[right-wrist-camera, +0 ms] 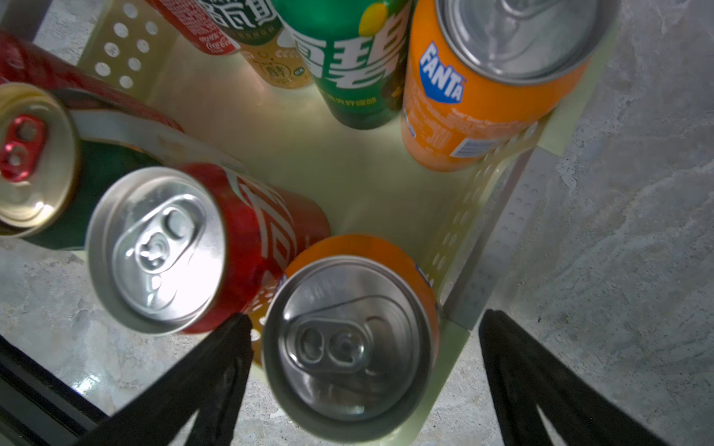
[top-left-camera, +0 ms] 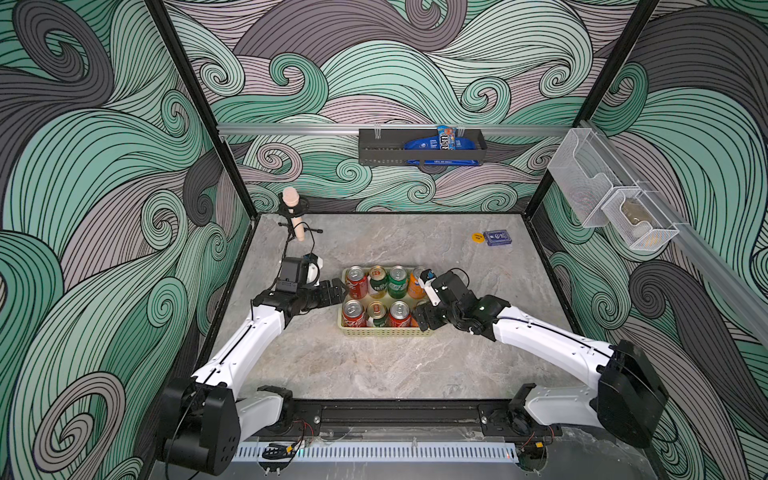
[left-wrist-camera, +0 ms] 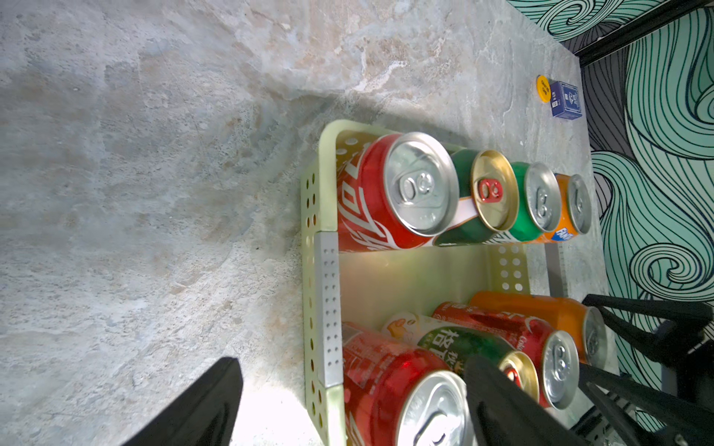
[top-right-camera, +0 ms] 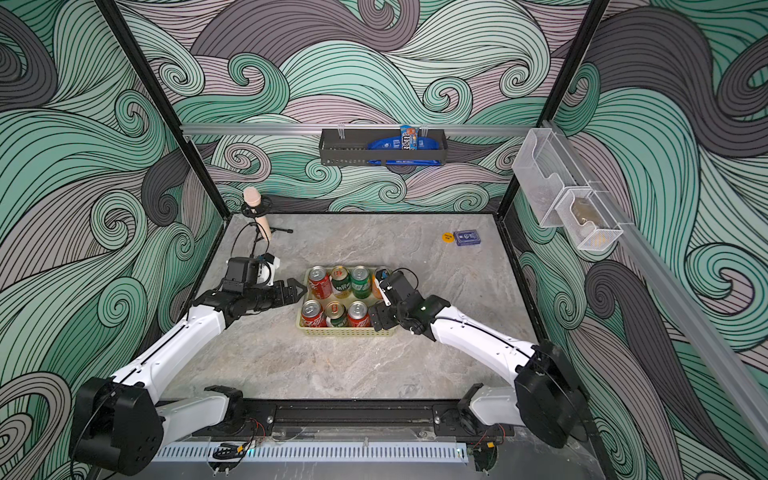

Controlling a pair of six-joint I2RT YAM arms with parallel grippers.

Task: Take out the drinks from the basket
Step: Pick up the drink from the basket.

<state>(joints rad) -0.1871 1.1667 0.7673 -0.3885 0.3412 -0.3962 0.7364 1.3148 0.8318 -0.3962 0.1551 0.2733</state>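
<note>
The pale yellow-green basket [top-left-camera: 386, 331] [top-right-camera: 345, 331] sits mid-table and holds several drinks in two rows. The front row starts with a red can [top-left-camera: 353, 313] [left-wrist-camera: 390, 386] and ends with an orange can [right-wrist-camera: 347, 340], mostly hidden under my right arm in both top views. My left gripper [top-left-camera: 338, 289] [left-wrist-camera: 355, 405] is open, held just by the basket's left wall [left-wrist-camera: 328, 309]. My right gripper [top-left-camera: 422, 321] [right-wrist-camera: 365, 370] is open around the orange can's top. One of its fingers is beside the neighbouring red can [right-wrist-camera: 154, 247], the other outside the basket corner.
A microphone [top-left-camera: 293, 212] on a stand rises at the back left. A blue card box [top-left-camera: 497, 237] and a yellow disc [top-left-camera: 477, 237] lie at the back right. A black wall rack [top-left-camera: 419, 145] and white mesh bins [top-left-camera: 615, 208] hang on the walls.
</note>
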